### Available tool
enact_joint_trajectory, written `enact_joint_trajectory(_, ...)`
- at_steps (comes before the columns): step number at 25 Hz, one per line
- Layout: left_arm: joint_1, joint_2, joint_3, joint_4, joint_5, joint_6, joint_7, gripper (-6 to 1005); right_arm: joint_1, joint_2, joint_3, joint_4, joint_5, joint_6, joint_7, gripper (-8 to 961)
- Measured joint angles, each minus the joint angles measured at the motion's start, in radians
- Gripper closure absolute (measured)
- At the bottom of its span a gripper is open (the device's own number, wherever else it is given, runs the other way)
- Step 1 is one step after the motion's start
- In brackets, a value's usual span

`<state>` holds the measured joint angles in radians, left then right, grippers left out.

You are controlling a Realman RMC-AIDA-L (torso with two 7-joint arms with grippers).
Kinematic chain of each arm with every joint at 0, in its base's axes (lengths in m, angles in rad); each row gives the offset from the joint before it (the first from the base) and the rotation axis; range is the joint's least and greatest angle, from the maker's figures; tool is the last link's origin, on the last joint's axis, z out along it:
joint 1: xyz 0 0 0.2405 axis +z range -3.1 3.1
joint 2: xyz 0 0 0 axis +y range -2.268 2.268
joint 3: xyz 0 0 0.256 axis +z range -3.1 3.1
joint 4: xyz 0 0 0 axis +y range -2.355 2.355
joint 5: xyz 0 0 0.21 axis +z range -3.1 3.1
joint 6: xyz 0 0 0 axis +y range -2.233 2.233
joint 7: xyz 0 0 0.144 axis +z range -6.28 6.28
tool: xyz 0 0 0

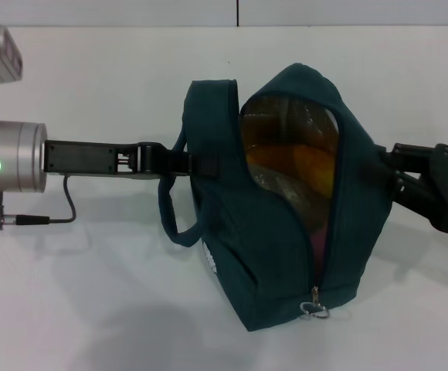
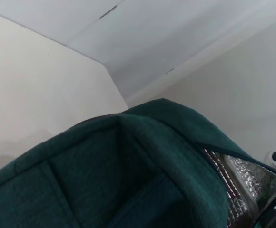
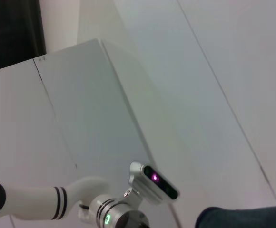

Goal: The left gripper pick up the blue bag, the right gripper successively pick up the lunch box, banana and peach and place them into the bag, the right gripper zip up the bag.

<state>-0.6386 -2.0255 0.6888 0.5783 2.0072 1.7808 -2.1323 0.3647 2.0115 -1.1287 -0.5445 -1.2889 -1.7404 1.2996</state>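
- Two grippers flank the blue bag (image 1: pixel 286 224) mid-table: the left gripper (image 1: pixel 179 161) clamps its fabric edge; the right gripper (image 1: pixel 390 174) presses its far side, fingers hidden, can't tell.
- Zip gapes wide; banana (image 1: pixel 293 164) inside.

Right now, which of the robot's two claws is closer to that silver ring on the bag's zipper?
Right. The right gripper sits behind the blue bag's far side, above the silver ring zipper pull. The left gripper is beside the handle, across the bag.

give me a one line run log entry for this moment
left gripper: holds blue bag's fabric edge | right gripper: at bag's far side | bag: unzipped, banana inside | zip ring: low end
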Motion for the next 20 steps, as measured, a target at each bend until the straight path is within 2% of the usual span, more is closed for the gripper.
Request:
enact_joint_trajectory(3,0.005,-0.005,0.000,0.000,-0.008,-0.004,0.004,940,-0.022,0.001,0.010,0.003,0.009,-0.002,-0.035,770)
enact_joint_trajectory(11,0.006,-0.011,0.003,-0.011,-0.012,-0.006,0.016,940,-0.065,0.000,0.093,0.025,0.010,-0.079,-0.114,544)
enact_joint_trajectory(17,0.006,-0.011,0.007,-0.030,-0.006,-0.003,0.024,940,-0.122,-0.005,0.092,0.041,-0.034,-0.214,-0.232,308)
enact_joint_trajectory(20,0.006,-0.010,0.007,-0.040,-0.005,-0.001,0.027,940,-0.129,-0.005,0.092,0.104,-0.102,-0.256,-0.333,196)
